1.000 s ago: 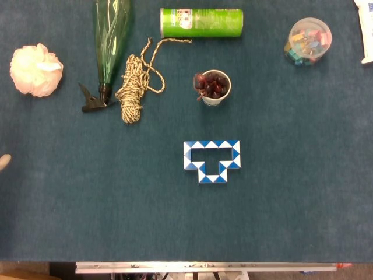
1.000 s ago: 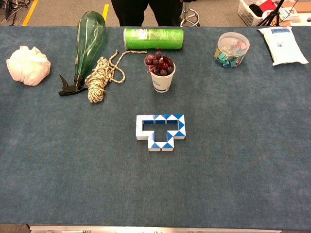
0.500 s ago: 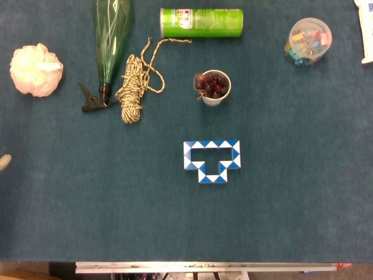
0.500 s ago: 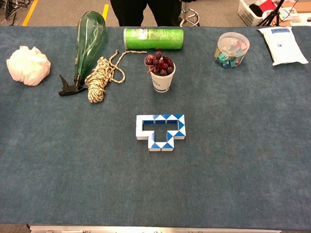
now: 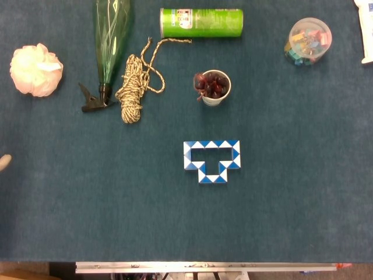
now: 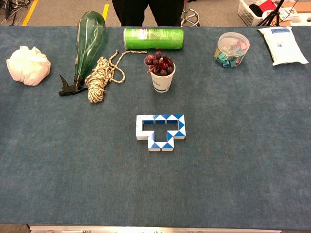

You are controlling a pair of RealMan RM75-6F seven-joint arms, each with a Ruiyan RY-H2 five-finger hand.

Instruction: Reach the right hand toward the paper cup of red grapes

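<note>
A white paper cup of red grapes (image 5: 214,87) stands upright behind the table's middle; the chest view shows the same paper cup (image 6: 162,77) with grapes heaped above its rim. Only a pale tip of my left hand (image 5: 3,162) pokes in at the left edge of the head view, far from the cup, and too little of it shows to tell how its fingers lie. My right hand appears in neither view.
A blue-and-white snake puzzle (image 5: 212,160) lies in front of the cup. Behind and left are a green canister (image 5: 201,23), a rope coil (image 5: 133,86), a green spray bottle (image 5: 108,44) and a white puff (image 5: 35,69). A jar of clips (image 5: 308,40) and a white packet (image 6: 282,44) sit right.
</note>
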